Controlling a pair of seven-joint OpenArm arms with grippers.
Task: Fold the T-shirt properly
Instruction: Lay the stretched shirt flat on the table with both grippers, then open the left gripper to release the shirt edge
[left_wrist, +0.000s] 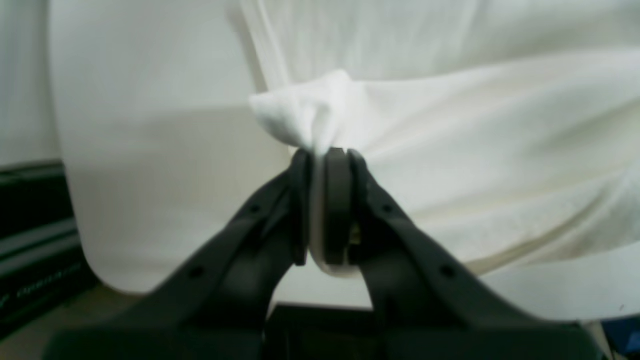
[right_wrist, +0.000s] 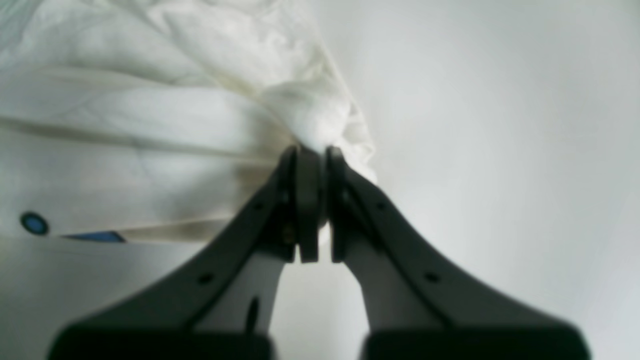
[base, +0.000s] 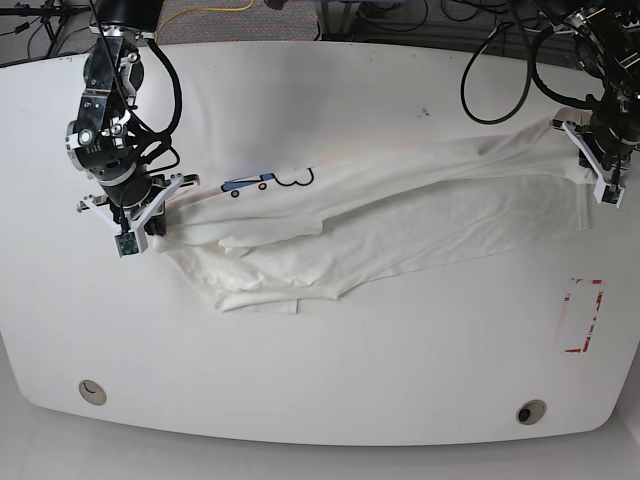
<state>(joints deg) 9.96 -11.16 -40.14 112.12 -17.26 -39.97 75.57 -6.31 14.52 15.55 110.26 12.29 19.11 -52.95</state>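
The white T-shirt (base: 420, 220) lies stretched in a long, creased band across the table, with a bit of blue print (base: 268, 181) showing near its left end. In the base view my right gripper (base: 152, 226) is at the left, shut on the shirt's left end. My left gripper (base: 592, 168) is at the right, shut on the right end. In the left wrist view the left gripper (left_wrist: 325, 152) pinches a bunched tuft of the T-shirt (left_wrist: 475, 150). In the right wrist view the right gripper (right_wrist: 314, 150) pinches a gathered fold of the T-shirt (right_wrist: 150, 125), and a blue dot (right_wrist: 34, 223) of print shows.
The white table (base: 330, 370) has a red rectangle mark (base: 583, 315) at the right and two round holes (base: 92, 391) (base: 531, 411) near the front edge. Cables (base: 500, 70) trail over the back right. A black frame (left_wrist: 30, 240) lies past the table's edge.
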